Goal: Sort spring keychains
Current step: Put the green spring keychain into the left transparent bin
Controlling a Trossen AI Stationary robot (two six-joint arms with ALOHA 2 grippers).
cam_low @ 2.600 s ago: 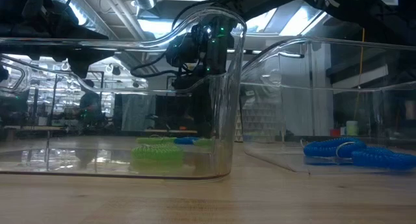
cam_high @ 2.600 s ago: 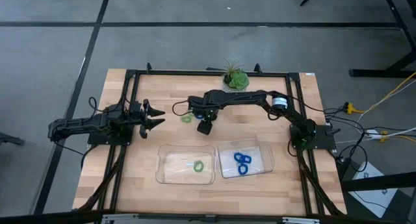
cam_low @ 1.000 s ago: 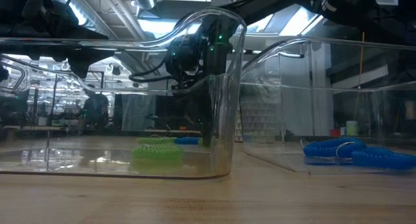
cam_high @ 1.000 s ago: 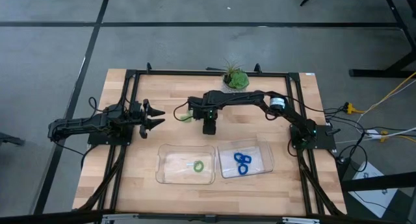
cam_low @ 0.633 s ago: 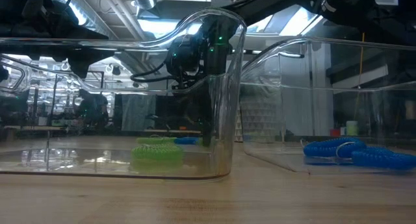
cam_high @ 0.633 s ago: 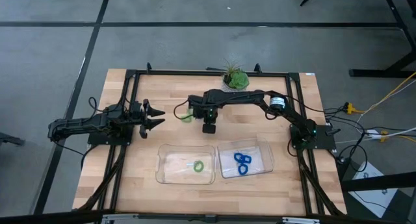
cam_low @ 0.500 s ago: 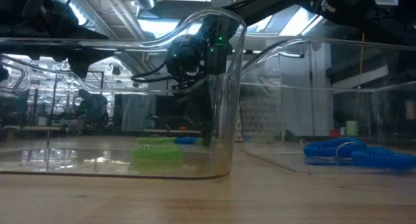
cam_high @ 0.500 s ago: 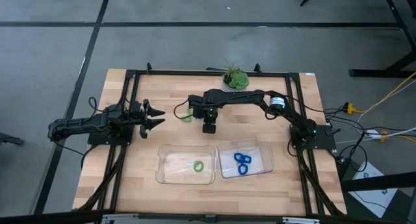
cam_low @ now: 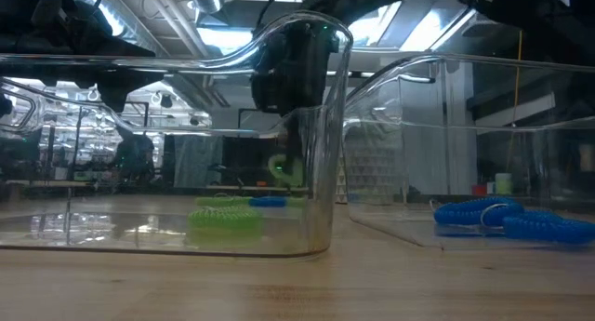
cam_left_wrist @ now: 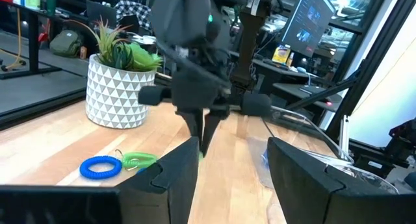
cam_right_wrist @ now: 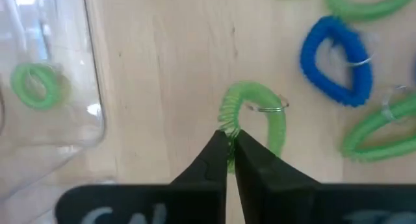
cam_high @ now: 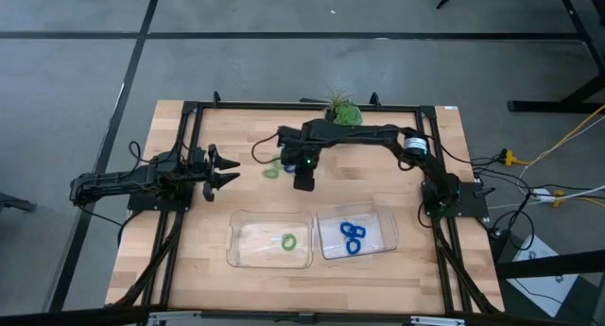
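So in the high view the right pincer [cam_high: 302, 182] sits mid-frame, just above the two clear trays, while the left pincer [cam_high: 230, 172] idles at the left-centre with its fingers spread and holding nothing. Counting from up here: one green keychain in the left tray [cam_high: 238, 252], three blue keychains [cam_high: 353, 237] in the right tray [cam_high: 388, 233], plus a small loose cluster [cam_high: 272, 169] on the bench [cam_high: 189, 269] just left of the right pincer that's too small to count. Low view shows a green loop dangling behind the tray wall, centre of frame, clear of the wood. In the left wrist view, a blue one and a green one lie at lower left by the potted plant [cam_left_wrist: 117, 87]. The right wrist view is the clearest: the pincer is clamped on the green keychain [cam_right_wrist: 257, 120] at its coil, mid-frame. One blue and bits of roughly three more greens show toward the upper right. These look featherlight and springy, probably slippery plastic, so pinching the coil itself seems right.
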